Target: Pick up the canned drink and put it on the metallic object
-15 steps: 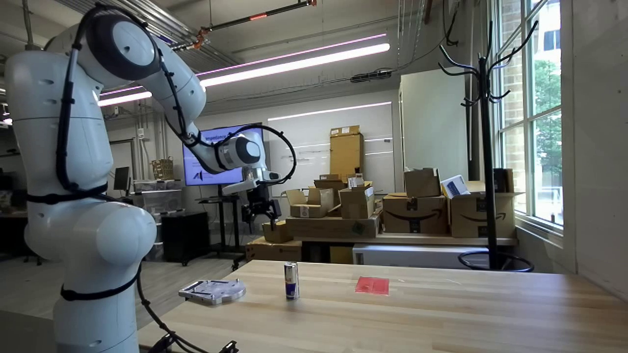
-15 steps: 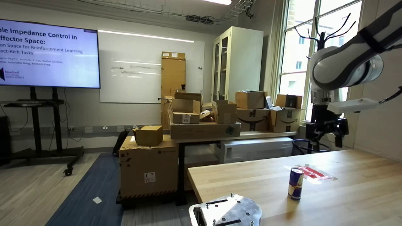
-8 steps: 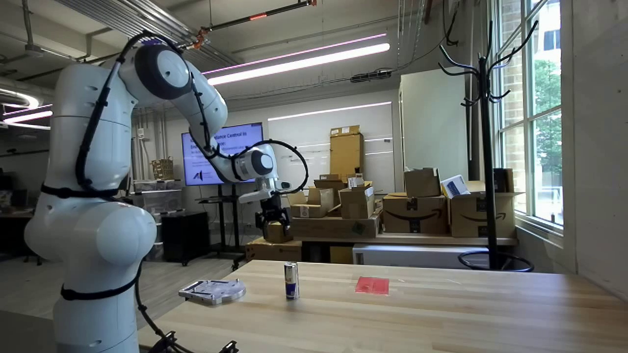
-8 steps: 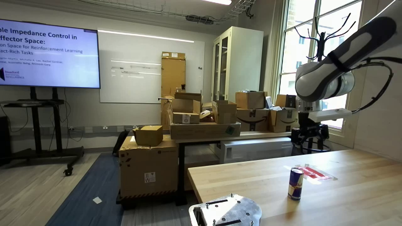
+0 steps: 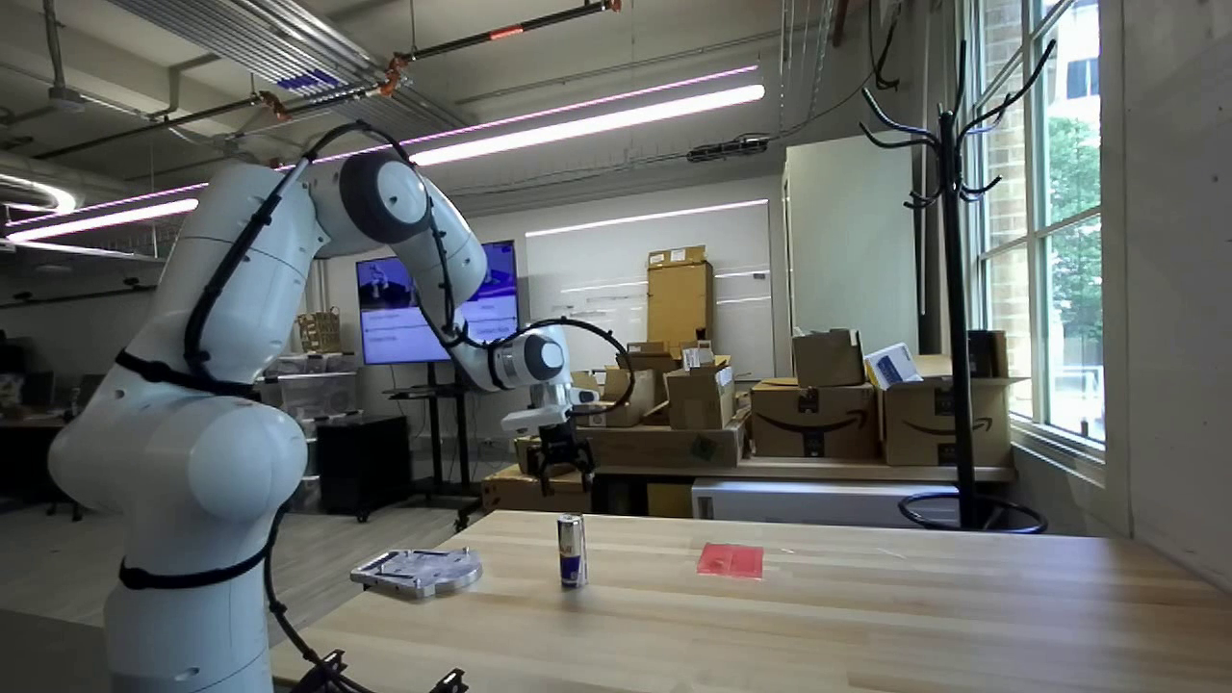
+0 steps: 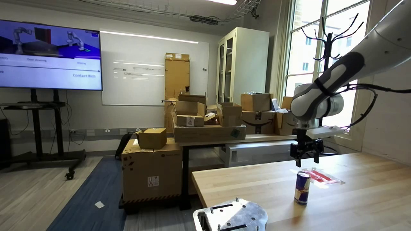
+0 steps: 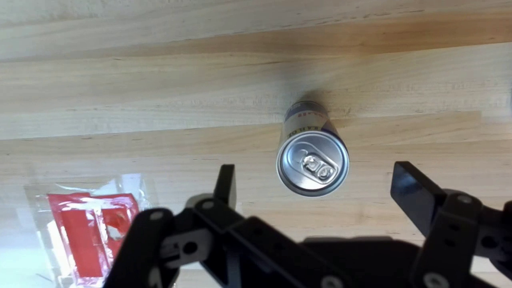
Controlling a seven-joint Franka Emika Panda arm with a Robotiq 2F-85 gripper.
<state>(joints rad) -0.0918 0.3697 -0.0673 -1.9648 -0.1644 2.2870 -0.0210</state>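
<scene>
The canned drink [image 5: 572, 551] stands upright on the wooden table, dark blue and silver, and shows in an exterior view [image 6: 302, 188] too. In the wrist view its silver lid and pull tab [image 7: 314, 163] face the camera. My gripper [image 5: 566, 484] is open and empty, above the can and apart from it, as an exterior view [image 6: 307, 163] also shows. In the wrist view the can appears between the spread fingers [image 7: 416, 196], slightly beyond the fingertips. The metallic object [image 5: 419, 572], a flat silvery plate with slots and bolts, lies at the table's edge [image 6: 231, 213]. It is out of the wrist view.
A flat red item in clear plastic [image 5: 731, 561] lies on the table [image 5: 866, 635] beyond the can, also in the wrist view [image 7: 82, 236]. Cardboard boxes [image 6: 210, 133] stand on a bench behind the table. A coat rack [image 5: 953, 318] stands near the window.
The arm has reached forward and down. The gripper has moved from higher up to above the can, staying open. The can and the metallic object have not moved. The screen picture has changed.
</scene>
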